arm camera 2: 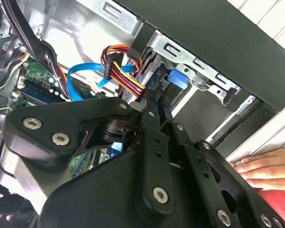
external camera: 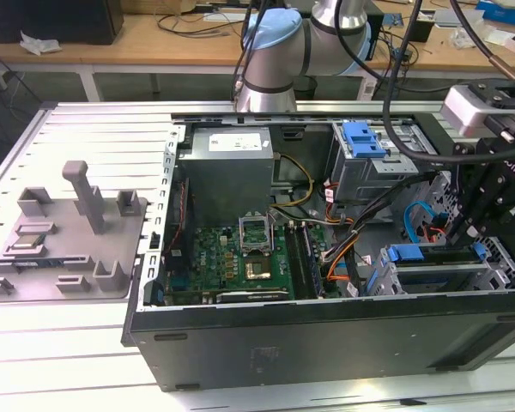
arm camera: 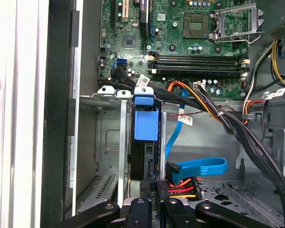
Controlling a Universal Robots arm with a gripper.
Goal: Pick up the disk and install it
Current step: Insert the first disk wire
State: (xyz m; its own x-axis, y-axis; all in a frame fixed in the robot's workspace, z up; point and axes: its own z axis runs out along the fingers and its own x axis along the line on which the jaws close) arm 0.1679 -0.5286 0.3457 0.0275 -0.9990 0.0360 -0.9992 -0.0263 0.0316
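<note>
Disk [arm camera: 146,137] standing on edge in the metal drive cage [arm camera: 109,142] at the case's [external camera: 326,343] front corner, blue plastic carrier tab [external camera: 405,253] uppermost. Black angular gripper [arm camera: 154,187] lowered into the case, jaws nearly closed at the disk's rear edge beside the blue flat cable [arm camera: 199,167]; actual grip not discernible. Fingers [arm camera 2: 266,166] of a person's hand resting outside the case.

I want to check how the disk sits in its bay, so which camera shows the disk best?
The first wrist view: the disk stands edge-on in the metal drive cage, blue carrier facing the camera. The exterior view shows its blue handle beside the gripper. The second wrist view shows a blue patch past the gripper's linkage.
</note>
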